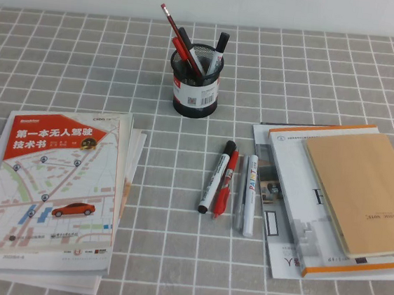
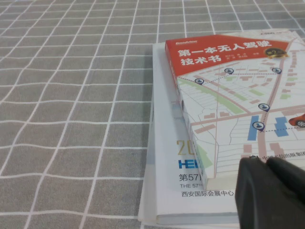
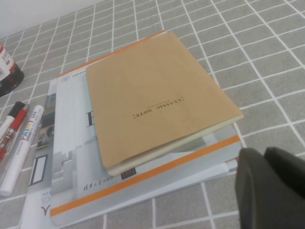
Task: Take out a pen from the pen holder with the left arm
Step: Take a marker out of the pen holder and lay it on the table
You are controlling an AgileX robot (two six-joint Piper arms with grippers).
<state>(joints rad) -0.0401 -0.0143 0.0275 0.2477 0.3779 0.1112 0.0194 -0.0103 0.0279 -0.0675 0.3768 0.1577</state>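
Several pens (image 1: 222,44) stand in the pen holder (image 1: 196,91) by the worktop's (image 1: 332,70) far edge. Left gripper (image 2: 264,164) hangs short of the book (image 2: 238,95), near-left corner; right gripper (image 3: 264,155) short of the notebook (image 3: 152,100), right edge; both jaws closed, empty. Open first, then pinch one protruding pen.

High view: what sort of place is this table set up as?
Likely an office or study desk: a mesh pen holder full of pens, loose markers, stacked books on checked cloth. Left gripper hovers by the map-cover book, right gripper by the kraft notebook.
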